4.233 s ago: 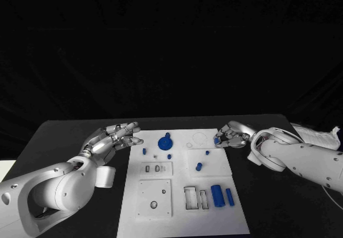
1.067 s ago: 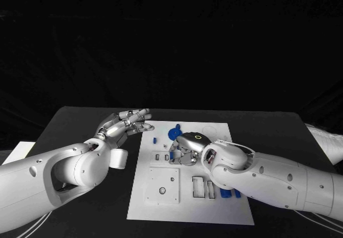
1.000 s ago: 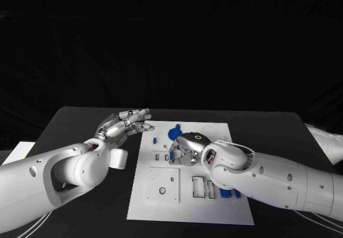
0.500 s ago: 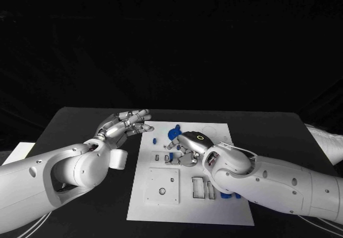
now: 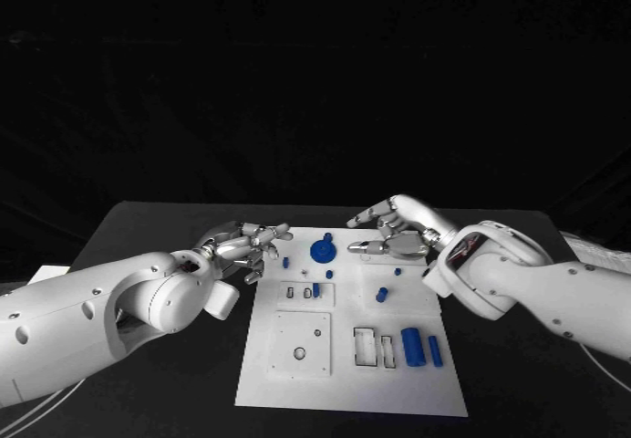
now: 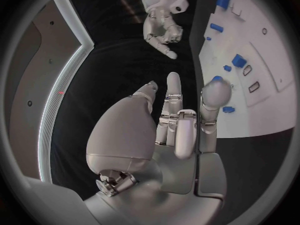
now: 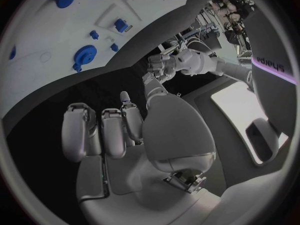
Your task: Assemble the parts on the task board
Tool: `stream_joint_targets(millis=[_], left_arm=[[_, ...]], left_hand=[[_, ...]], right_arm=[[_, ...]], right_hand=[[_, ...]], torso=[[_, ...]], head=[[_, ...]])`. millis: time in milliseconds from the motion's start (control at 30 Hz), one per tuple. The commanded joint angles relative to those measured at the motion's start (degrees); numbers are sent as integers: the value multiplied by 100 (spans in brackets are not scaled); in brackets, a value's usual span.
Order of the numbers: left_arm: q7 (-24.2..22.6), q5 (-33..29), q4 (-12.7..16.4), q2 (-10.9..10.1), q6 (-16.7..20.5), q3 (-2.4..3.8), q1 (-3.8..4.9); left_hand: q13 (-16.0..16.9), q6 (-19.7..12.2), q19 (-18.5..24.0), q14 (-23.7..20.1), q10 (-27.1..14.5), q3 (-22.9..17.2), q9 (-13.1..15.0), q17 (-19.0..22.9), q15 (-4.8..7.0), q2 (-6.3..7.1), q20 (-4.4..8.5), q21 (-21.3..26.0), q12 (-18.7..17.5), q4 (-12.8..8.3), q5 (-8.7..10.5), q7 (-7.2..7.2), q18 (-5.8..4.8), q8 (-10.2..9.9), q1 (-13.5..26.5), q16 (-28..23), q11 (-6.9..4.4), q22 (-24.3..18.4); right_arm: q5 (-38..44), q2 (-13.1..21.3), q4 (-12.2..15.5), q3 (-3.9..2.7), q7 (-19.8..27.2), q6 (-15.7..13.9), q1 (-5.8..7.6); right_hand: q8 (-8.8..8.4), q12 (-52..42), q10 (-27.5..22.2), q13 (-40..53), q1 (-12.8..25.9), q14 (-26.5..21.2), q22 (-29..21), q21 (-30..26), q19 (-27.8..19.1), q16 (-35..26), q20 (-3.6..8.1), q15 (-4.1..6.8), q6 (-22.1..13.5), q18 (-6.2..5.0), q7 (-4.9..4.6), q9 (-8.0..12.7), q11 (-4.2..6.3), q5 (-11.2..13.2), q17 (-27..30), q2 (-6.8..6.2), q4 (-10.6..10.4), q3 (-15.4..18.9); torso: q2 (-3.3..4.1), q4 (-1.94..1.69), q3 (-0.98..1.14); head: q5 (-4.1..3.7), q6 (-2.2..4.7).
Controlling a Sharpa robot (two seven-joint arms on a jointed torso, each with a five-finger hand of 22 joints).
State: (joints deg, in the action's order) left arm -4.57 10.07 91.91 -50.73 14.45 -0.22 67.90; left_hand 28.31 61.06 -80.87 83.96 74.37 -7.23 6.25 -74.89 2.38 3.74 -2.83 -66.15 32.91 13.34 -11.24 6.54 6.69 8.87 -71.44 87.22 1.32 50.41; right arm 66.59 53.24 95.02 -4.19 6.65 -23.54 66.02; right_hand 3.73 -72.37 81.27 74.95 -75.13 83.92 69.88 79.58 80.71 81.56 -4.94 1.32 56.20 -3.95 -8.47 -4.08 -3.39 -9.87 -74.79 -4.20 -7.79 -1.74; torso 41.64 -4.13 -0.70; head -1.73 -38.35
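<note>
The white task board [image 5: 348, 374] lies mid-table. On it are a blue gear [image 5: 322, 248], small blue pegs [image 5: 381, 295], a blue cylinder [image 5: 413, 344] near the front right, and a blue part [image 5: 315, 290] standing in a small slot at the middle left. My left hand [image 5: 250, 245] hovers at the board's far left edge, fingers spread, holding nothing. My right hand [image 5: 392, 228] hangs over the board's far right part, empty, fingers loosely bent. The left wrist view shows the left hand [image 6: 178, 130] beside the board [image 6: 250, 85]. In the right wrist view the right hand [image 7: 112, 135] is to the right of the gear [image 7: 84, 57].
A recessed square plate [image 5: 301, 342] with a hole and two narrow open slots [image 5: 366, 347] lie at the board's front. A white sheet [image 5: 598, 255] lies at the table's right edge. Black table surrounds the board.
My right hand has lifted off the small slots at the board's middle left and drawn back to the far right. A blue part now shows in one of those slots.
</note>
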Motion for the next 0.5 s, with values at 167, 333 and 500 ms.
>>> stream_joint_targets(millis=[167, 333, 500], left_arm=[[2829, 2920, -472, 466, -1581, 13, 364], [3663, 4024, -805, 897, -2125, 10, 599], [4128, 4358, -1087, 1258, -2348, 3, 701]], left_hand=[[2483, 5, -308, 604, -122, 556, 475, -1511, 93, -177, 18, -1009, 2609, 329, 366, -148, -234, 845, 481, 278, -94, 1462], [3387, -77, -407, 604, 116, 959, 980, -1511, 192, -275, 77, -1345, 3483, 338, 770, -292, -321, 1540, 708, 278, -173, 1997], [3595, -313, -421, 604, 127, 1363, 1498, -1511, 234, -271, 135, -1466, 3681, 345, 853, -358, -345, 2126, 826, 278, -242, 2192]], right_arm=[[-2144, 418, -165, -4, 575, 516, 302], [-2293, 519, -340, -3, 554, 485, 392], [-2302, 527, -419, -1, 429, 450, 414]], right_hand=[[30, 51, -55, 408, -53, 244, -71, -58, -47, -58, 1, -28, -50, -45, 3, -9, 0, -73, 49, 42, 67, 27], [33, 60, -56, 398, -56, 247, -77, -67, -42, -68, 4, -25, -49, -45, 5, -11, 2, -111, 55, 54, 74, 39], [36, 69, -56, 388, -42, 248, -92, -79, -41, -82, 6, -23, -48, -47, 7, -12, 3, -143, 69, 65, 69, 58]], torso=[[-113, 88, 52], [-140, 114, 88], [-154, 132, 113]], head=[[73, -63], [123, -110], [146, -133]])
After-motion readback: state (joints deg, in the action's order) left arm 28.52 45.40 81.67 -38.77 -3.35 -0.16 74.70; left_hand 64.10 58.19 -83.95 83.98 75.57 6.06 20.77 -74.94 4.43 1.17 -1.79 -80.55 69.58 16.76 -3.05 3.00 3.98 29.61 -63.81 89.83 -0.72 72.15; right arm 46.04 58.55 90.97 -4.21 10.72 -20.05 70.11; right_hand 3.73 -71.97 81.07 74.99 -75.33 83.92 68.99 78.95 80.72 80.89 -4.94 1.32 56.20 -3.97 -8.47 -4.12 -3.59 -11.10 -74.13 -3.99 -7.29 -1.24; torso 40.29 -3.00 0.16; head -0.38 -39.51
